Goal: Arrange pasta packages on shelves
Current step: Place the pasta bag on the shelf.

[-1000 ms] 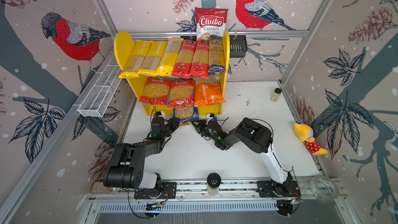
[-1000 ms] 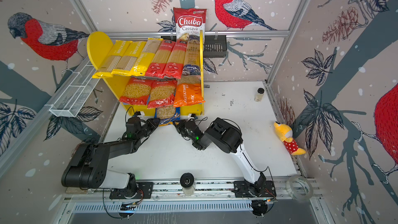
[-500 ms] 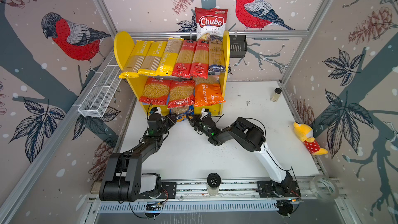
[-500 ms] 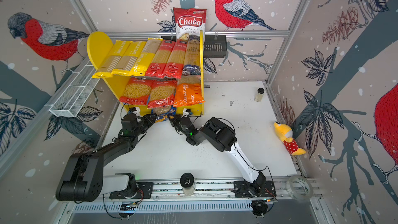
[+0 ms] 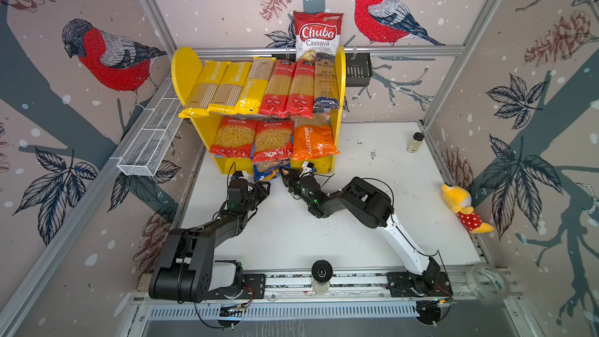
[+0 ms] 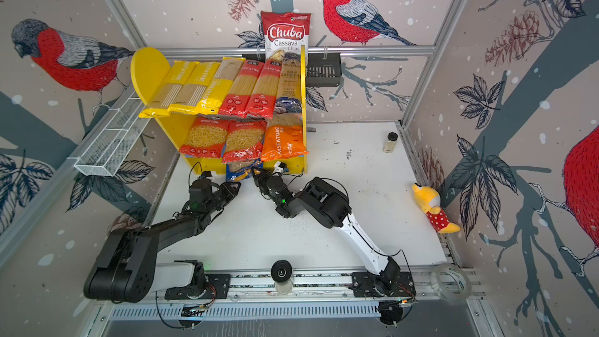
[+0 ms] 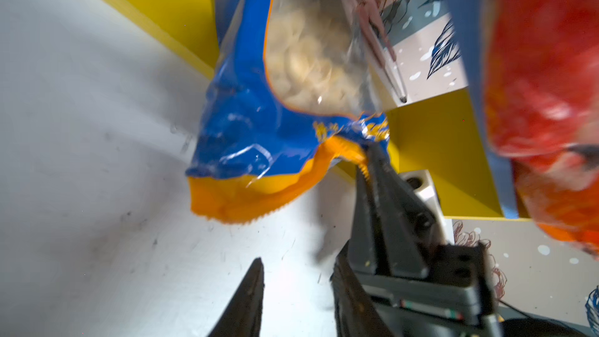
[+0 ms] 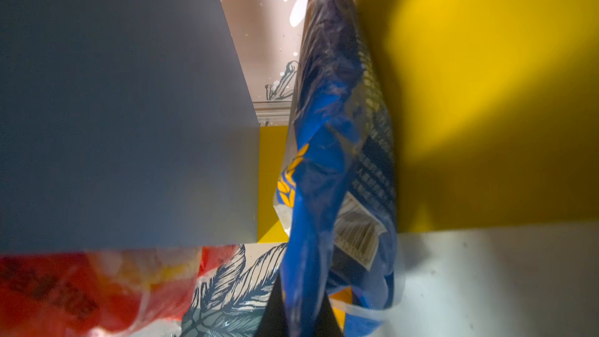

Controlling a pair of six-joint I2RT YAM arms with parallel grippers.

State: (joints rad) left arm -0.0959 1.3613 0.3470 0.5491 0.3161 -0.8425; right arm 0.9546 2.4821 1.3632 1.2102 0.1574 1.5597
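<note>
The shelves (image 5: 186, 69) stand at the back left in both top views. Several long pasta packages (image 5: 259, 89) lie on the upper board and three squarer bags (image 5: 272, 141) on the lower one. A blue-yellow pasta bag (image 5: 267, 170) stands on the table under the lower board. My right gripper (image 5: 285, 175) is shut on its yellow bottom seam; the right wrist view shows the bag (image 8: 324, 173) rising from the jaws. My left gripper (image 7: 298, 273) is open just short of the bag (image 7: 259, 118), with nothing between its fingers.
A Chuba chips bag (image 5: 317, 35) leans on the back wall by a black basket (image 5: 358, 71). A white wire basket (image 5: 152, 137) hangs on the left wall. A small jar (image 5: 416, 142), a plush toy (image 5: 466, 207) and a tape roll (image 5: 486, 282) sit on the right.
My right arm has reached forward toward the shelves, and the blue-yellow bag has gone further in under the lower board. The left jaws have widened a little.
</note>
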